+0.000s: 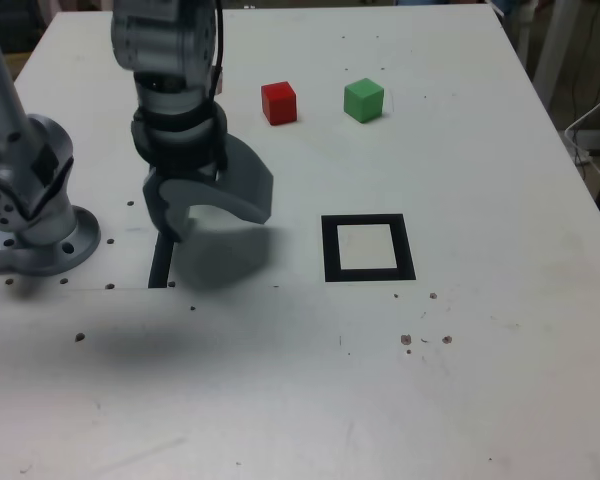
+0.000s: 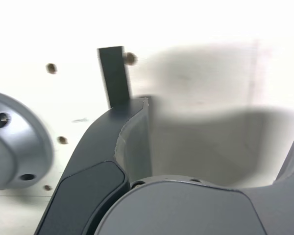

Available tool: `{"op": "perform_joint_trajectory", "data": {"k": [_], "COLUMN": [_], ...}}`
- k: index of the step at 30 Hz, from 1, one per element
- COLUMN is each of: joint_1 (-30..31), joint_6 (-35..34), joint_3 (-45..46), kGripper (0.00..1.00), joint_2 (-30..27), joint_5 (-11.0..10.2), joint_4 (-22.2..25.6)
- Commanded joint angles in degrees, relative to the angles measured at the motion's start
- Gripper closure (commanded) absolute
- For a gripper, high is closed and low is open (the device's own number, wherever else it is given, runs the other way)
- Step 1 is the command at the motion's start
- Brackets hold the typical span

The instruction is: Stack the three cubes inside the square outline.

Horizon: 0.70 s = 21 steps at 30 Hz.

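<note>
A red cube [image 1: 279,103] and a green cube [image 1: 364,100] rest side by side on the white table at the back, a little apart. No yellow cube shows in either view. The square outline [image 1: 331,248], black with a white centre, lies nearer the front with nothing in it. My gripper [image 1: 215,222] hangs just above the table to the exterior view's left of the outline, well short of the cubes. It is open and holds nothing. The wrist view shows the gripper [image 2: 220,127] with its jaws spread over bare table and its own shadow.
A straight black strip [image 1: 161,262] lies under the gripper and also appears as the black strip [image 2: 112,76] in the wrist view. The arm's base [image 1: 40,240] stands at the exterior view's left. Small screw holes [image 1: 407,340] dot the table.
</note>
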<state>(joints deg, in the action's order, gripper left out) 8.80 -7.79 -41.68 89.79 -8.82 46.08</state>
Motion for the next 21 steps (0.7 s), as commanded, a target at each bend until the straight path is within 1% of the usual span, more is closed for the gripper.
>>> {"op": "perform_joint_trajectory", "data": {"k": [1,4,5,7,11,13,15,21], "joint_1": [0.01,-0.14,-0.34,-1.16,-4.48,-6.33,-8.33,-14.94], "joint_6": [0.06,0.14,0.21,0.53,2.38,3.83,5.68,12.15], "joint_3": [-0.22,-0.55,-0.89,-1.95,-5.55,-7.69,-10.18,-16.36], "kGripper": [0.00,0.00,0.00,0.01,0.01,0.01,0.01,0.01], "joint_2": [-0.71,-1.02,-1.11,-1.35,-1.85,-1.91,-1.84,-0.46], "joint_5": [1.07,3.04,3.47,3.66,2.72,2.24,1.69,0.95], "joint_4": [-0.44,0.20,1.15,3.96,11.36,14.09,16.14,18.84]}}
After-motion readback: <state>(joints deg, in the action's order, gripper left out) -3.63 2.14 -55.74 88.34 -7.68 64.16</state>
